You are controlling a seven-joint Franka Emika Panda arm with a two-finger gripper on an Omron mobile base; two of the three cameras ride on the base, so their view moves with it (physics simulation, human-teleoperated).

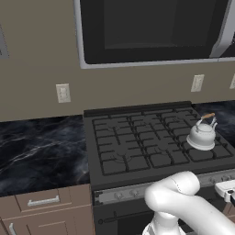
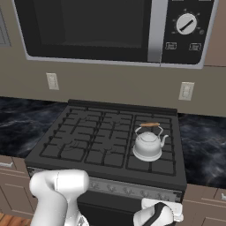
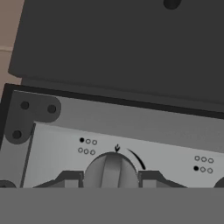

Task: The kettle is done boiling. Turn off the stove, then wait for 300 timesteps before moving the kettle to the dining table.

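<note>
Closest to the hand camera, a round grey knob sits at the bottom centre of the frame, with the claw straddling it: one dark fingertip presses against its left side and the other against its right, so the claw is clamped on the knob. A small arrow mark and a curved black line are printed just above the knob on the silver front strip, and clusters of small dots lie to its upper left and at the right of the frame.

From the left base camera, the white arm rises from the lower right of the frame and bends down toward the front of the stove, which fills the centre. The kettle stands upright on the black grates at the right side of the stove, in the middle right of the frame, its wooden-trimmed handle arched over it.

From the right base camera, the kettle sits on the right half of the grates, right of centre in the frame, spout pointing right. Along the stove's silver strip a row of small knobs runs across the lower part of the frame, and the hand hangs at the bottom edge just below that strip. A black microwave spans the top of the frame, and the dark marble countertop flanks the stove on both sides.
</note>
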